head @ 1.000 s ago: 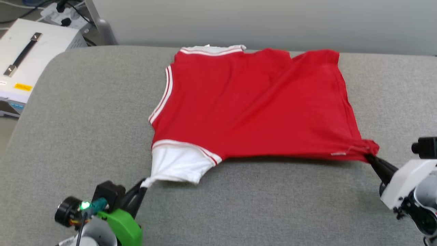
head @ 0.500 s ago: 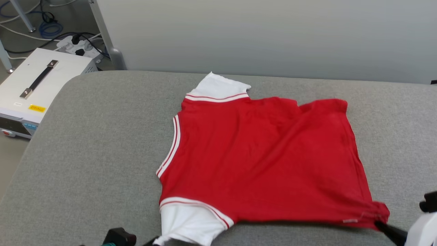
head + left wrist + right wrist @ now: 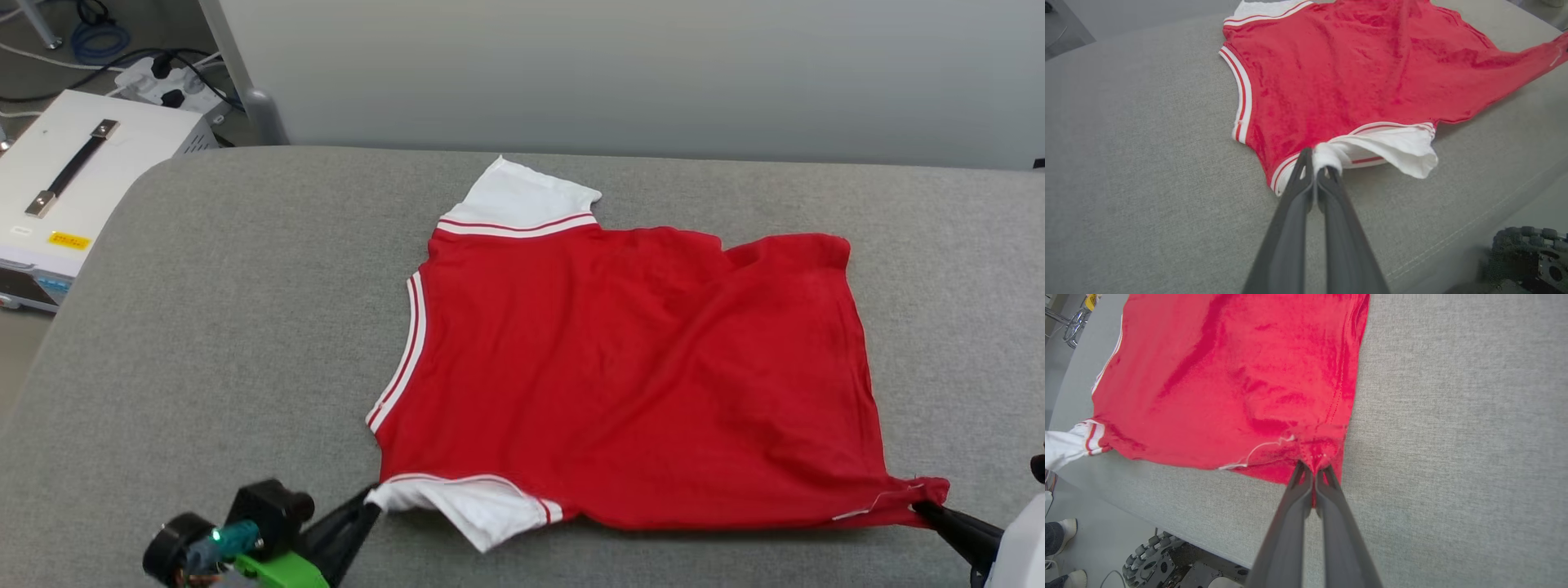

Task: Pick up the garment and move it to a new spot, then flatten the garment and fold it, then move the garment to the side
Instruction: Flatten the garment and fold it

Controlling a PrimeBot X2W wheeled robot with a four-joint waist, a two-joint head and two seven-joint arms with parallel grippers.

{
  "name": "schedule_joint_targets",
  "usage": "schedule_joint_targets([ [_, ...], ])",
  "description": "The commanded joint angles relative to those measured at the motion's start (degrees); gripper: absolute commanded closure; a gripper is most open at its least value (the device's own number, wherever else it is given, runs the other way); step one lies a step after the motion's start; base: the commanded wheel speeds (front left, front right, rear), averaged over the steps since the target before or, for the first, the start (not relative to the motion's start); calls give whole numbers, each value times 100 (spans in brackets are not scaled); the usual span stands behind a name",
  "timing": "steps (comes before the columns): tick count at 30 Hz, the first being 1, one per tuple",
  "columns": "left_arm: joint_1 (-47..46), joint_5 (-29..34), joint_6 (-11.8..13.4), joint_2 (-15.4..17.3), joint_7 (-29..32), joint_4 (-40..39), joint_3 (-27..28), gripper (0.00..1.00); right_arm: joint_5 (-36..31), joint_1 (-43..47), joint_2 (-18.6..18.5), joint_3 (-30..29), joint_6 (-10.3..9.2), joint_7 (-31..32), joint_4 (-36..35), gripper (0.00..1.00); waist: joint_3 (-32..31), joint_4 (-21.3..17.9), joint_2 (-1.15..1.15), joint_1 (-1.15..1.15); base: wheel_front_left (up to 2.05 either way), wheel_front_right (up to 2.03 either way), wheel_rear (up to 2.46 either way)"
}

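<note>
Since the grey fabric-covered tabletop [image 3: 204, 327] takes up most of the head view, the red short-sleeved garment with white sleeves and striped trim [image 3: 637, 376] reads clearly on it. It is spread plain side up across the centre and right of the frame, neck opening toward the left and hem toward the right. A diagonal ridge crosses the red cloth and the upper right hem corner is bunched, but I judge the folding step to be in hand and not yet finished. At the upper left, off the tabletop, stands a white box with a black handle [image 3: 82, 188]. At the bottom left the left jaws are clenched on the tip of the near white sleeve [image 3: 482, 510]. At the lower right the right jaws pinch the near hem corner [image 3: 914, 494]. The next move probably calls for both arms to carry the near edge up and over onto the garment together before letting go.
</note>
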Motion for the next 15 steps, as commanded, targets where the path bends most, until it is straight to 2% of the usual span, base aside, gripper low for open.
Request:
schedule_joint_targets([
  [1,-256,18,46,-22,-48,-15,82,100,-109,-104,86,-97,-4,91,-97,100,171,-42,0,1,0,0,0],
  [7,-1079,75,-66,-112,82,220,179,100,-556,-604,430,-390,-4,521,-322,100,532,-122,0,1,0,0,0],
  [15,-2022,135,-257,-287,279,1018,90,100,-1077,-1387,715,-412,-4,880,-63,100,963,-242,0,1,0,0,0],
])
